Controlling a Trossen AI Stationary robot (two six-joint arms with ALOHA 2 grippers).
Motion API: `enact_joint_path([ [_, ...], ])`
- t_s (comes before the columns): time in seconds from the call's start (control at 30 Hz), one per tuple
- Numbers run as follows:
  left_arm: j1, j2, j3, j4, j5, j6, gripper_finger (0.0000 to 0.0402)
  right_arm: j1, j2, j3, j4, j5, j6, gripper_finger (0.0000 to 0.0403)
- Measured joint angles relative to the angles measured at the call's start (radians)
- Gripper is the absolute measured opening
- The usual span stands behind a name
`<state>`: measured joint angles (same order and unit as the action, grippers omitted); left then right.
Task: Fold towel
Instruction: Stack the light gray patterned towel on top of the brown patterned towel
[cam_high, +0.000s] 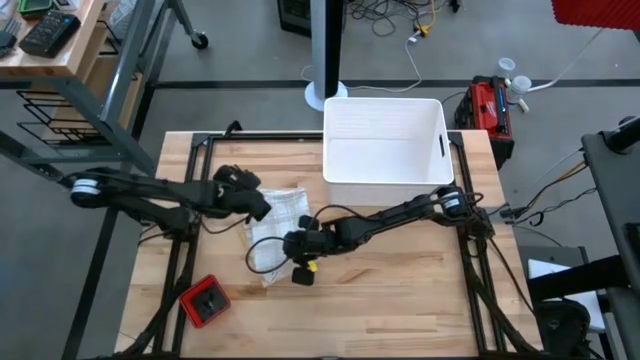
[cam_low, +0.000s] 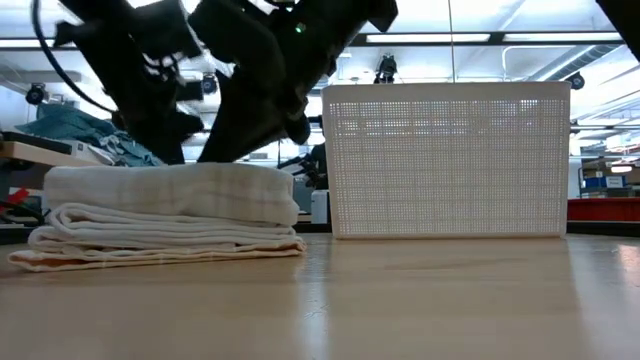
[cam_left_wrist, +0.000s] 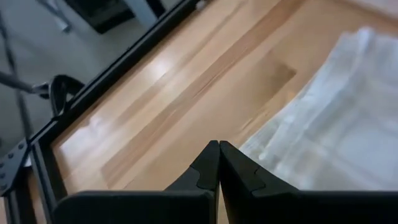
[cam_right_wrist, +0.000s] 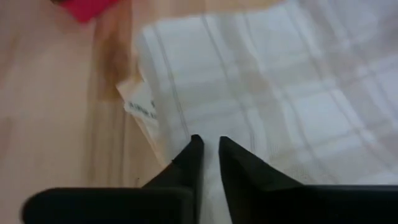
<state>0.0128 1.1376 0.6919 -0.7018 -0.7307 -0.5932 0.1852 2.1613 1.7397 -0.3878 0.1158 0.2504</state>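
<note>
While folded towel (cam_high: 272, 232) lies on table (cam_high: 400, 290), left gripper (cam_left_wrist: 219, 149) closed, empty, beside it; right gripper (cam_right_wrist: 210, 146) nearly closed over towel, possibly pinching cloth.

White checked towel (cam_high: 274, 235), folded in layers, mid-table

one folded towel (cam_high: 275, 235), one white basket (cam_high: 383, 140), one red box (cam_high: 204, 301), two hands.

white basket (cam_high: 385, 140) blocks behind; front table (cam_high: 400, 290) open.
</note>
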Motion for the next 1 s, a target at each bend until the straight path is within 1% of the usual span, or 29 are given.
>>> enact_joint_path([
  [0.13,0.041,0.106,-0.001,0.031,0.000,0.015,0.0000,0.003,0.002,-0.021,0.000,0.008,-0.037,0.0011],
  [0.2,0.052,0.165,-0.001,0.033,0.000,0.020,0.0000,0.003,0.002,-0.025,0.009,0.016,-0.064,0.0003],
  [0.27,0.055,0.221,-0.001,0.033,0.005,0.023,0.0000,0.000,0.002,-0.033,0.009,0.016,-0.073,0.0004],
  [0.33,0.055,0.267,-0.001,0.035,0.042,0.023,0.0000,-0.002,0.002,-0.050,0.005,0.010,-0.087,0.0003],
  [0.43,0.055,0.315,-0.001,0.037,0.137,0.004,0.0000,-0.003,0.002,-0.082,0.003,-0.028,-0.113,0.0001],
  [0.5,0.051,0.337,-0.001,0.037,0.204,-0.007,0.0000,-0.002,0.001,-0.110,0.002,-0.036,-0.111,0.0001],
  [0.6,0.042,0.351,-0.001,0.038,0.303,-0.016,0.0000,-0.002,0.000,-0.138,-0.039,-0.036,-0.094,0.0001],
  [0.73,0.018,0.341,-0.001,0.063,0.413,-0.019,0.0000,-0.002,-0.008,-0.135,-0.175,-0.038,-0.101,0.0000],
  [0.87,-0.019,0.297,0.007,0.086,0.487,-0.019,0.0000,0.000,-0.023,-0.136,-0.293,-0.037,-0.123,0.0000],
  [1.0,-0.042,0.227,0.016,0.102,0.584,-0.017,0.0000,0.001,-0.048,-0.139,-0.352,-0.027,-0.161,0.0000],
])
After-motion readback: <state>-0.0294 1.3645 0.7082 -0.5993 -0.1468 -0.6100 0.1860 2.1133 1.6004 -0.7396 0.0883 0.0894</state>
